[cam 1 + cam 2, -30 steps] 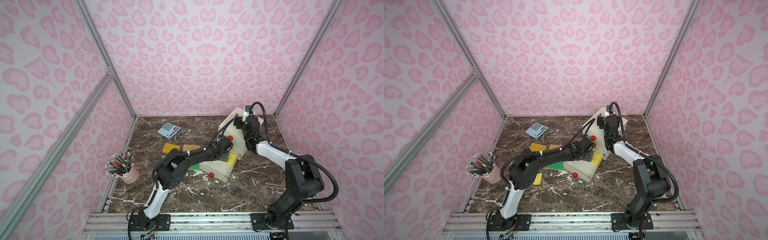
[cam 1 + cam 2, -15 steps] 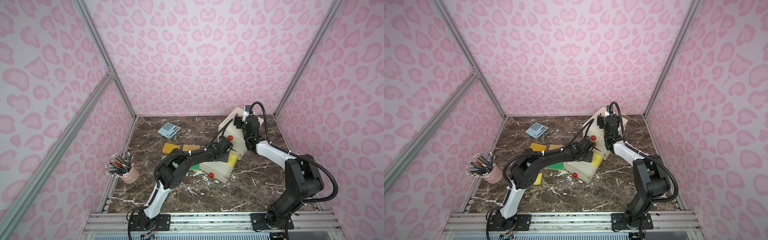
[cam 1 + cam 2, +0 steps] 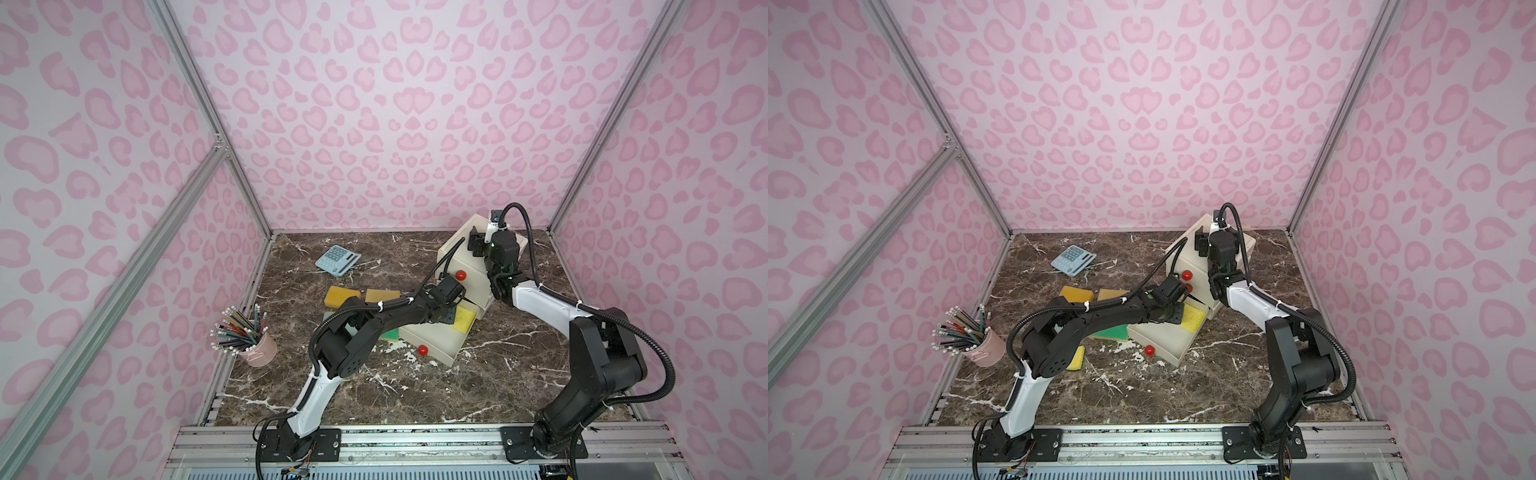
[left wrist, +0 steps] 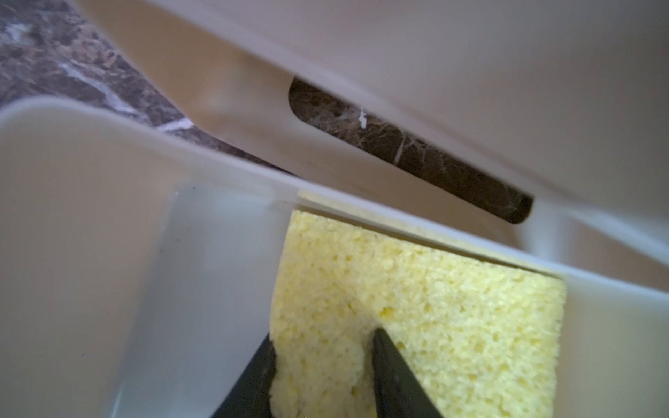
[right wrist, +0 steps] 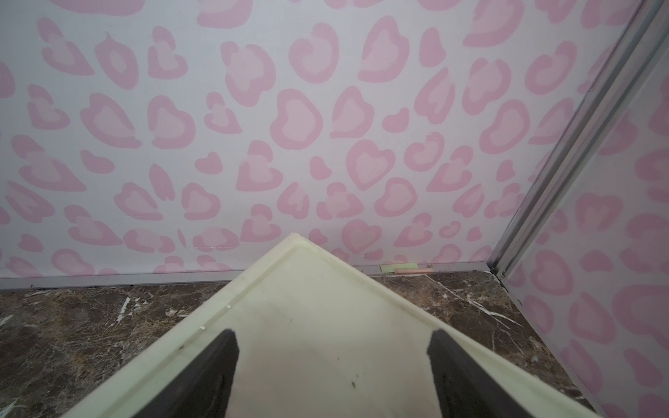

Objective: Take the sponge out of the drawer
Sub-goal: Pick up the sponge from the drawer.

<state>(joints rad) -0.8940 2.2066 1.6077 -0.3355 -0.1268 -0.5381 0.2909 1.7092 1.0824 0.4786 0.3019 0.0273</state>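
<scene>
Left gripper (image 4: pixel 323 336) narrowed on sponge (image 4: pixel 434 307), brown marble tabletop (image 3: pixel 415 386), pink heart-print walls (image 3: pixel 395 104)

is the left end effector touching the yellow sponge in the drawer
Touching. The left wrist view shows both fingers of the left end effector dug into the yellow sponge, with the foam dented and bulging between them.

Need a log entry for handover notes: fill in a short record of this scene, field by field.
drawer: bottom one of the cabinet, pulled out
sponge: yellow, lying in the drawer at the cabinet end
left pincer: reaching into the drawer, fingers pinching the sponge's edge
right pincer: open, over the cabinet top
table: calculator, cup of pencils, green sponge beside the drawer
status: sponge not yet lifted out
</scene>
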